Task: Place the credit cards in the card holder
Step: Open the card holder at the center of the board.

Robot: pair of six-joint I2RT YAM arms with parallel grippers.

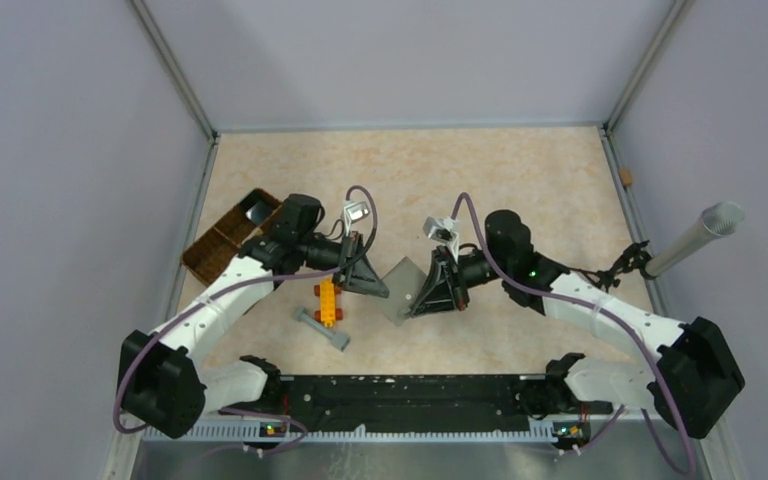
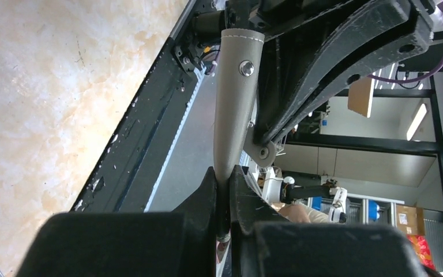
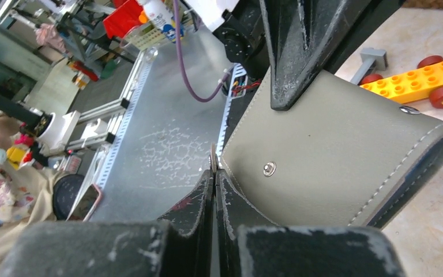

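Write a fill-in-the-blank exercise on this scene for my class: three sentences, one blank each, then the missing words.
1. The left gripper and the right gripper both pinch the grey ____.
2. The wheeled toy brick block on the table is ____ in colour.
3. The brown woven tray lies beside the ____ arm.
Missing words: card holder; yellow; left.

Top cam: fixed, high behind the arm bases, looks down on the whole worktop (image 1: 410, 170), far out. Left wrist cam: behind left pincer (image 2: 224, 173), sights along it, holder (image 2: 236, 104) edge-on at the tips. Right wrist cam: behind right pincer (image 3: 214, 173), equally close, holder's flat face ahead, brick (image 3: 415, 81) beyond. All three share the holder.
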